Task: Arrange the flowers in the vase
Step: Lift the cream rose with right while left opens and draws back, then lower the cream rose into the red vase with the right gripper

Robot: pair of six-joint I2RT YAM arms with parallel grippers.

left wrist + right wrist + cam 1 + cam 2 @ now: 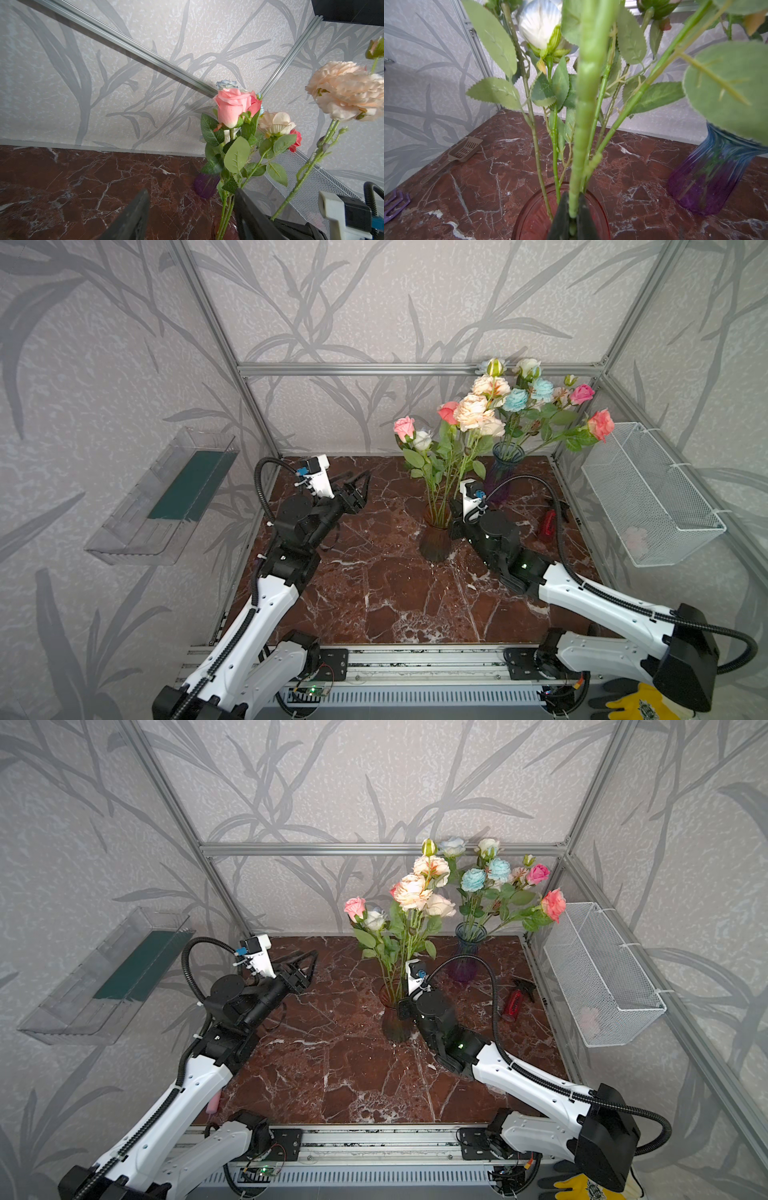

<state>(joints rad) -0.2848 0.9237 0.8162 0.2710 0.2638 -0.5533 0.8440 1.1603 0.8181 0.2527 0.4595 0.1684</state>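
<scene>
right hand (572,209) pinching thick green stem (583,104) low, over brown vase (435,545) mouth. left hand (191,192) hanging wide, holding nothing. flowers (469,414) standing in brown vase, mid desk (374,593). stem probably feeling light, bendy, slippery; gripping bare stem looking safest, petals likely squashing.

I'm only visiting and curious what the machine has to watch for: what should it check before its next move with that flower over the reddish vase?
1. Right gripper shut on the green stem: ok.
2. Stem's lower end inside the reddish vase: cannot tell, the fingers hide it.
3. Reddish vase upright in both top views: ok.
4. Left gripper open, empty, off to the side of the flowers: ok.
5. Spray bottle lying apart from the reddish vase: ok.
</scene>
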